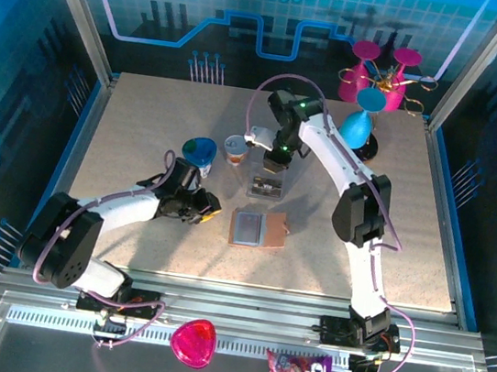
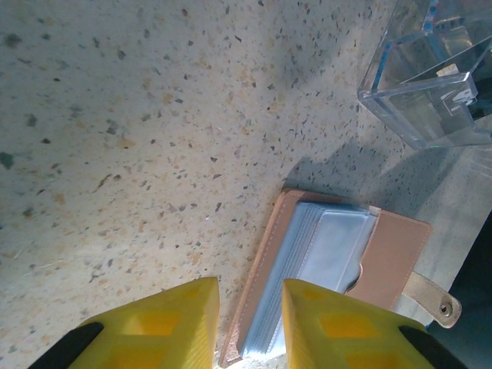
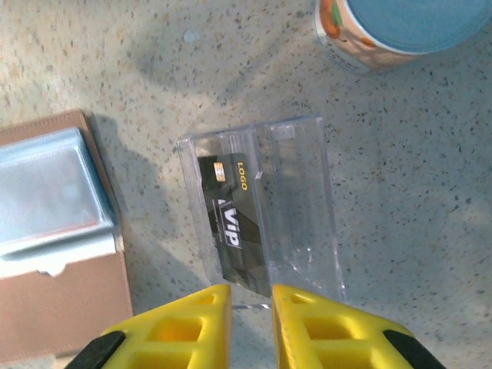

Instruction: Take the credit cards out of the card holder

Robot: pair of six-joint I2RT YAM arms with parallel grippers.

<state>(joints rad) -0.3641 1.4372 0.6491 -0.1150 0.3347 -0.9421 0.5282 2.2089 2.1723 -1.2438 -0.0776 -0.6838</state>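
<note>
Card holder (image 1: 259, 229) lies open and flat on the table (image 1: 147, 116), mid-table between your two arms. Its blue-grey inner side faces up. From the left wrist you see its clear sleeves (image 2: 327, 250) stacked on the left half and the snap tab (image 2: 434, 300) hanging off the right.

One dark card (image 3: 234, 231), marked VIP and LOGO, lies inside the clear container (image 3: 300, 207). That container sits just beyond the card holder and apart from it. A can (image 3: 384, 31) stands to the left of the container.

Your right gripper (image 3: 252, 323) hangs over the container's far end. Its fingers (image 3: 307, 327) are slightly parted and grip nothing, and the card's edge lies just ahead of the gap.

Your left gripper (image 2: 250, 323) is low at the card holder's left edge, fingers (image 2: 165, 323) partly apart and nothing clamped. A corner of the holder shows through the gap. The angle is poor, so you cannot tell whether the tips touch it.
</note>
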